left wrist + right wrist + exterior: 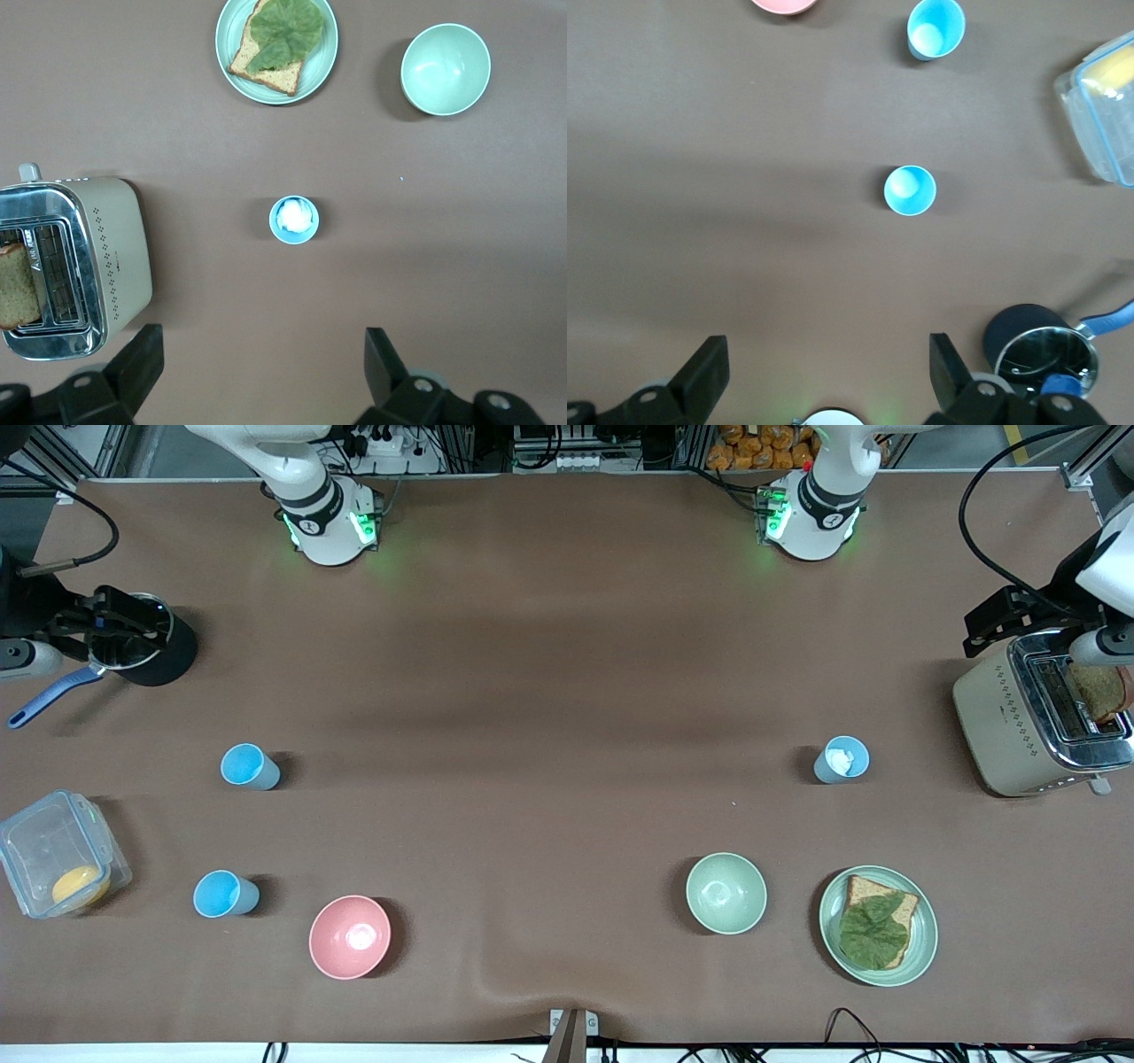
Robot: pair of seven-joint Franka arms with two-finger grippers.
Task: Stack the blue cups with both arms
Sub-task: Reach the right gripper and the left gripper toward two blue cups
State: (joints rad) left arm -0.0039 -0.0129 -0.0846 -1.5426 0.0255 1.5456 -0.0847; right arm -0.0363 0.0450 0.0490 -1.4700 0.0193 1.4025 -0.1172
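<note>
A brown table (567, 691) is shown; no writing can be read. Three blue cups stand upright and apart: two (250, 766) (225, 894) toward the right arm's end, one (841, 759) near the toaster (1036, 717). Both the left gripper (261, 372) and the right gripper (828, 372) are held wide open and empty, high above the table.

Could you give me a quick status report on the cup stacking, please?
Left gripper open, high over cup holding something white. Right gripper open, high over two empty blue cups. Nothing stacked; nothing in the way.
</note>
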